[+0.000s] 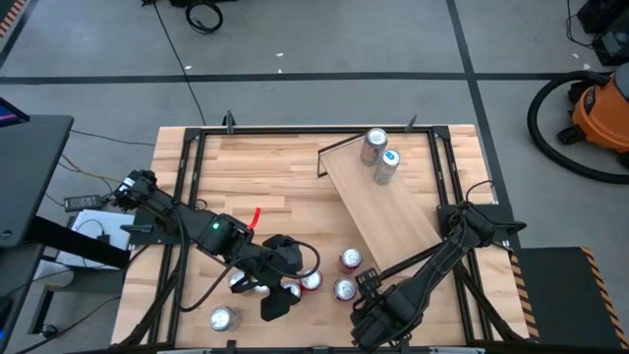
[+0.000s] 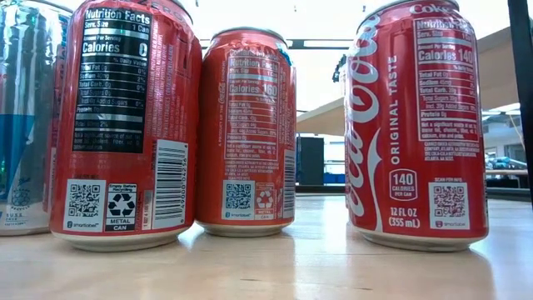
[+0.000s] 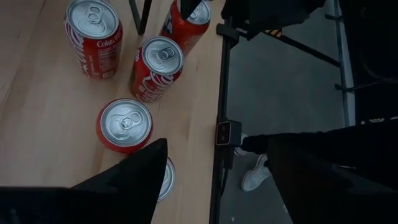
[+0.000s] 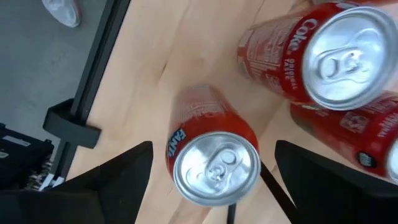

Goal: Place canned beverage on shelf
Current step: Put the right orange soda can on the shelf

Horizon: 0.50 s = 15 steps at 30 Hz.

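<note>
1. I see a bunch of red cans (image 1: 313,280) standing close together near the front edge of the surface (image 1: 265,172). If I bump one while I reach for another, it can tip and roll off the edge.

2. My right gripper (image 4: 211,171) hangs over one red can (image 4: 214,163), with a finger (image 4: 121,171) on each side. The fingers are spread and do not touch it. Another can (image 4: 323,56) stands just beside it, so a finger coming down could knock that one.

3. My left gripper (image 1: 275,295) is well above the cans. In its wrist view its fingers are spread, with one finger (image 3: 140,171) partly covering a silver can top (image 3: 166,179). It does not touch that can.

4. Both arms are bent down near the same bunch of cans. I think they could hit each other if both move at once.

5. The shelf (image 1: 378,206) lies at a slant across the back right of the surface. Two cans (image 1: 379,157) already stand at its far end. A new can set too close could push them over.

6. The right arm reaches in from the right side. The left arm stretches in from the left side.
</note>
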Tool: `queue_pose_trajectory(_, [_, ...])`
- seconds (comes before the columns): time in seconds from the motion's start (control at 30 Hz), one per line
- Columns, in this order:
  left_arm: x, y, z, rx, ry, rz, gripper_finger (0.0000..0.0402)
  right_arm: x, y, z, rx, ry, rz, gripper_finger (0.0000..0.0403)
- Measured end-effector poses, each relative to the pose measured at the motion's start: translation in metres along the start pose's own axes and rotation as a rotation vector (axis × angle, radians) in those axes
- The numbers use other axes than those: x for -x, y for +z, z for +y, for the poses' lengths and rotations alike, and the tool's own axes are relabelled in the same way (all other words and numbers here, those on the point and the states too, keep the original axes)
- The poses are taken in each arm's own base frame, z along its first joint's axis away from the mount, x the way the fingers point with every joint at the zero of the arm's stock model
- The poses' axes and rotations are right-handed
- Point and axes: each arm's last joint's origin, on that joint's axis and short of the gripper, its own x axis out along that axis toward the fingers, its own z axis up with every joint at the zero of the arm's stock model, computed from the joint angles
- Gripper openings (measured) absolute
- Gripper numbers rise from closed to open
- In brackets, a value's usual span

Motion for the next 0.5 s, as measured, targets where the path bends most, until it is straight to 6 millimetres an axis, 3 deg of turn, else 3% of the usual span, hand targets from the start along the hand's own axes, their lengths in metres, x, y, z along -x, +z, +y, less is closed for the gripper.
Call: queue_pose_trajectory(0.5, [0.000,0.000,0.000,-0.004,0.000,0.001,0.0286,-0.042,-0.007,0.001,-0.012,-0.001,0.072,0.0348])
